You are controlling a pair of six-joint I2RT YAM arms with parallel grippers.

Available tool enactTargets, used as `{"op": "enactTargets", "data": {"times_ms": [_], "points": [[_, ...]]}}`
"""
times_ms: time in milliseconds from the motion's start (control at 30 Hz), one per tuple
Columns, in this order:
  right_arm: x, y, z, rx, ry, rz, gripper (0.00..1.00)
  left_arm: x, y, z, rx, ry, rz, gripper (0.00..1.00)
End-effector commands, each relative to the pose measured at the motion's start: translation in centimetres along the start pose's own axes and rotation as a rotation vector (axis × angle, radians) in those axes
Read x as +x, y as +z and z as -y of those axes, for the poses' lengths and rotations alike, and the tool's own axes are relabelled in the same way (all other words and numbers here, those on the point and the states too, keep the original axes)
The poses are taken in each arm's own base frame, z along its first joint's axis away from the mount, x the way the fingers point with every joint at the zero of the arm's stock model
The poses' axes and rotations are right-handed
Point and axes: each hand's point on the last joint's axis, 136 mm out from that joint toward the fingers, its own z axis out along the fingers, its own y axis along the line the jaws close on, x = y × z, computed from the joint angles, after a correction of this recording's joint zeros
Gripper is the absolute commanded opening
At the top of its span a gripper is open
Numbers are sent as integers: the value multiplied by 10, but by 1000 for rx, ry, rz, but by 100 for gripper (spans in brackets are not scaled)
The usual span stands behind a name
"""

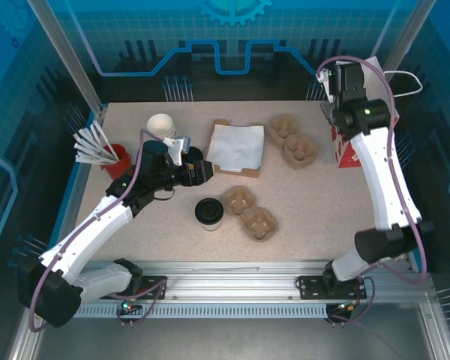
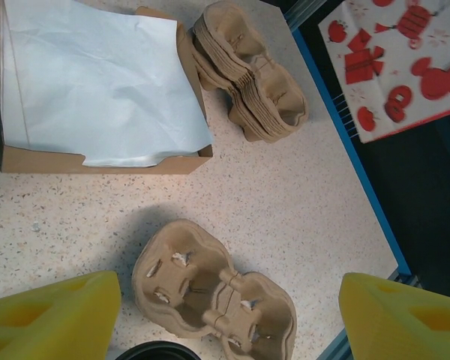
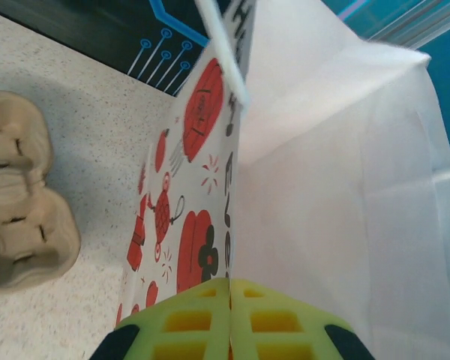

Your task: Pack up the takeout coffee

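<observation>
The takeout coffee (image 1: 208,212), a pale cup under a black lid, stands upright at the table's front centre; its lid rim (image 2: 157,351) peeks in at the bottom of the left wrist view. Just right of it lies a brown pulp cup carrier (image 1: 249,212) (image 2: 210,289). My left gripper (image 1: 207,174) (image 2: 229,289) hovers open above the carrier and cup, holding nothing. At the far right, my right gripper (image 1: 332,112) (image 3: 230,300) is shut on the top edge of a white paper bag (image 1: 349,154) (image 3: 202,247) printed with red figures, whose white inside shows.
A stack of pulp carriers (image 1: 292,139) (image 2: 251,82) (image 3: 22,217) sits back right beside the bag. A cardboard box with white paper (image 1: 236,148) (image 2: 97,82) lies mid-back. A white cup stack (image 1: 161,126), black lids (image 1: 154,150) and a red holder of sticks (image 1: 118,159) stand at left.
</observation>
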Motion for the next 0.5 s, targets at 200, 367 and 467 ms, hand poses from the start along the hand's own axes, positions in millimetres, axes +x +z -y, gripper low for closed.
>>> {"op": "enactTargets", "data": {"times_ms": [200,367,467], "points": [[48,-108,-38,-150,-124,60,1,1,-6,6,20,27,9,78],[62,-140,-76,-357,-158,153,1,1,-8,3,0,33,13,78],[68,-146,-97,-447,-181,176,2,0,-9,2,-7,31,15,78]]}}
